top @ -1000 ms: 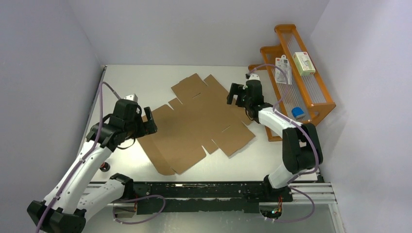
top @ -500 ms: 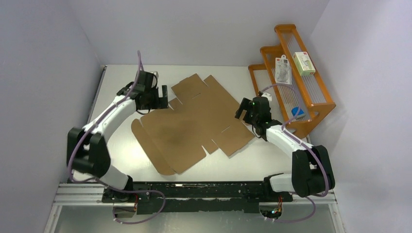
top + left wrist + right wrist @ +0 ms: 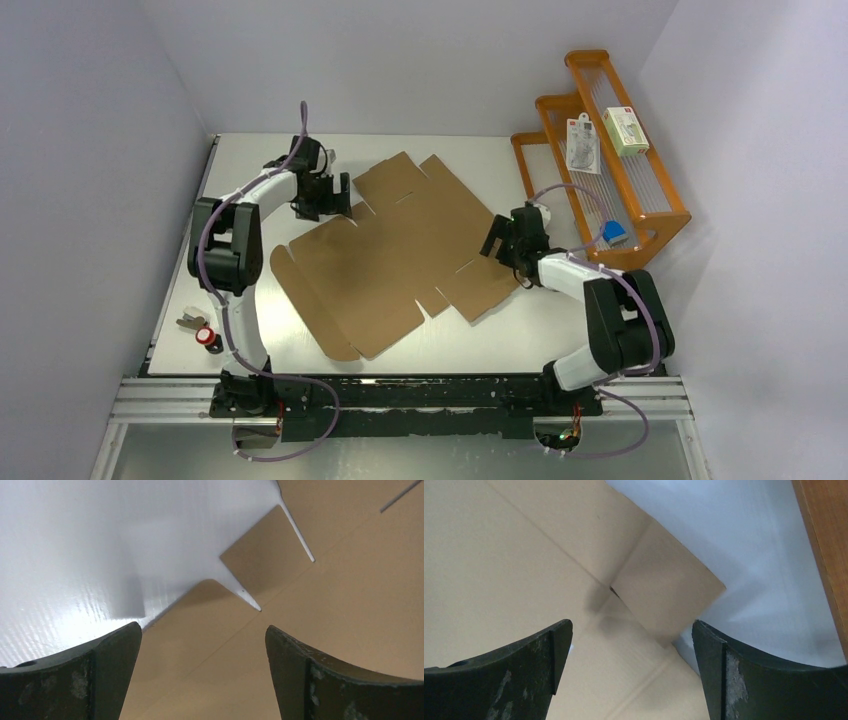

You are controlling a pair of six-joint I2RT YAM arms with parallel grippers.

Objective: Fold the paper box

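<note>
The paper box (image 3: 395, 250) is a flat brown die-cut cardboard sheet with flaps and slots, lying spread on the white table. My left gripper (image 3: 335, 200) hovers open over the sheet's left edge near a notch; in the left wrist view the cardboard (image 3: 320, 595) fills the space between the black fingers (image 3: 112, 665), with nothing gripped. My right gripper (image 3: 493, 240) stands open over the sheet's right edge. Its wrist view shows a small side flap (image 3: 669, 592) and the main panel between the spread fingers (image 3: 724, 675).
An orange wire-fronted rack (image 3: 640, 200) stands at the right, holding small white packages (image 3: 625, 130) and a blue item (image 3: 612, 232). Small red and metal objects (image 3: 200, 330) lie near the table's left front. Grey walls close in left, back and right.
The left arm swung from the near left to the sheet's far-left edge. The right gripper came down from the sheet's far right to its right edge. The sheet has not moved.
</note>
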